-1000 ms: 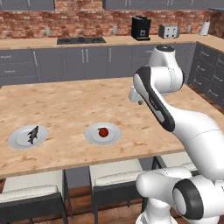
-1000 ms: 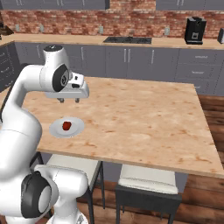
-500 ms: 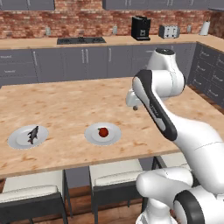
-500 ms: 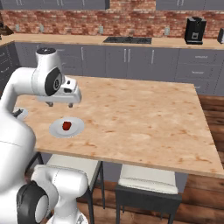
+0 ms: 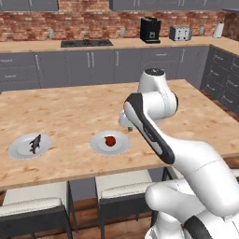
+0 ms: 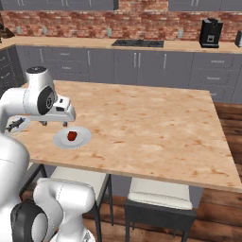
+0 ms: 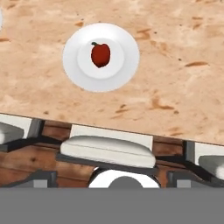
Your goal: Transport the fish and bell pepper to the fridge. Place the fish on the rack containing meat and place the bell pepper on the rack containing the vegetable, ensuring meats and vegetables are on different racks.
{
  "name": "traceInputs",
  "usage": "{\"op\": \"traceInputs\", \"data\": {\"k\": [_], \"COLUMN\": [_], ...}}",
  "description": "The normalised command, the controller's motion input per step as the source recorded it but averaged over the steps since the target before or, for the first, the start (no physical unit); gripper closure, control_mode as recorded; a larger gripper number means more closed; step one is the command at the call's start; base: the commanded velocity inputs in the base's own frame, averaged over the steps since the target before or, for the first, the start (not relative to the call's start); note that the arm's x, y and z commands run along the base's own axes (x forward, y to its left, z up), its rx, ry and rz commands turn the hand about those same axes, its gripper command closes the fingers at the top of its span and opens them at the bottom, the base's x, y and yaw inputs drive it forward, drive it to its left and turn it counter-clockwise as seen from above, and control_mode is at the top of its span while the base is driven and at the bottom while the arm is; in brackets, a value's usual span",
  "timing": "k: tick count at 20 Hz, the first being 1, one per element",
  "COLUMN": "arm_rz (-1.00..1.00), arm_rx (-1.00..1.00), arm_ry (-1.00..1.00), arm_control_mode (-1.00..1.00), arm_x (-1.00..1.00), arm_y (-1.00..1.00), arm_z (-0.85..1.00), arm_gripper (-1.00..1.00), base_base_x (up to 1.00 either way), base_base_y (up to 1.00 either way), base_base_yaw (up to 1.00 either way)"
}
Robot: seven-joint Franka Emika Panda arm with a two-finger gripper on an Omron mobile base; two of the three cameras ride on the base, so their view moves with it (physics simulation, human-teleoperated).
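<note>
The red bell pepper point(image 5: 110, 140) lies on a white plate point(image 5: 122, 146) near the island counter's front edge; it is also in the right base view point(image 6: 72, 135) and the hand view point(image 7: 100, 54). The dark grey fish point(image 5: 34, 143) rests on a second white plate point(image 5: 18, 149) further left, its plate partly behind my arm in the right base view point(image 6: 16, 124). My gripper point(image 6: 54, 124) hovers open and empty well above the counter, on the near side of the pepper plate point(image 6: 82, 139), pointing down point(image 5: 127, 128). The fridge, its racks, the meat and the vegetable are out of view.
Three cushioned stools point(image 5: 128, 189) point(image 5: 32, 205) stand under the island's front edge point(image 5: 70, 175). Bare wooden counter point(image 6: 151, 123) stretches to the right. A back counter holds a cooktop point(image 5: 86, 43), coffee machine point(image 5: 150, 30) and toaster point(image 5: 179, 33).
The jaws have stayed open. The arm has swung left and lower over the counter, bringing the gripper close to the pepper plate. Plates, pepper and fish have not moved.
</note>
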Motion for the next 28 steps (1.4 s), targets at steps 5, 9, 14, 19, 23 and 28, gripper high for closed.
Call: {"op": "traceInputs", "data": {"k": [5,9,14,19,23,28], "arm_rz": [-0.05,-0.05,-0.05,0.0,0.0,0.0], "arm_rx": [-0.07,-0.02,0.0,0.0,0.0,0.0], "arm_ry": [0.07,0.05,0.07,0.1,0.06,0.06], "arm_control_mode": [-1.0,-1.0,-1.0,-1.0,-1.0,-1.0], "arm_x": [0.63,0.59,0.56,0.39,0.35,0.39], "arm_y": [0.43,0.33,0.2,0.0,0.0,0.0], "arm_z": [-0.49,-0.44,-0.3,-0.33,-0.38,-0.26], "arm_gripper": [-1.0,-1.0,-1.0,-1.0,-1.0,-1.0], "base_base_x": [0.0,0.0,0.0,0.0,0.0,0.0], "base_base_y": [0.0,0.0,0.0,0.0,0.0,0.0], "base_base_yaw": [0.0,0.0,0.0,0.0,0.0,0.0]}}
